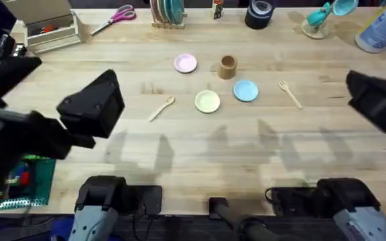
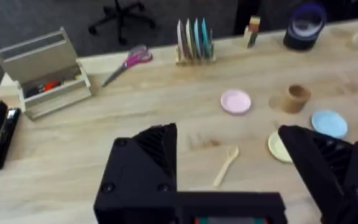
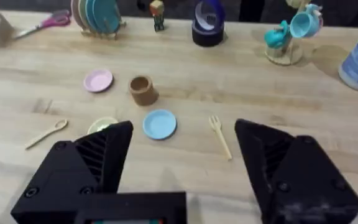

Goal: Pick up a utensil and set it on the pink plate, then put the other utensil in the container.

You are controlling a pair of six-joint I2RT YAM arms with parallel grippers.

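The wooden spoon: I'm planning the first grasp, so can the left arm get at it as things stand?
Probably yes. The spoon lies flat on bare table, apart from the yellow plate, and the open left gripper faces it with nothing between.

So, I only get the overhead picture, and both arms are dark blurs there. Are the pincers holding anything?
Observer: No. The left wrist view shows the left pincer open and empty, with the spoon lying on the table beyond it.
Operator: And the right one?
Observer: The right wrist view shows the right pincer open and empty too. The fork lies flat on the table ahead of it.
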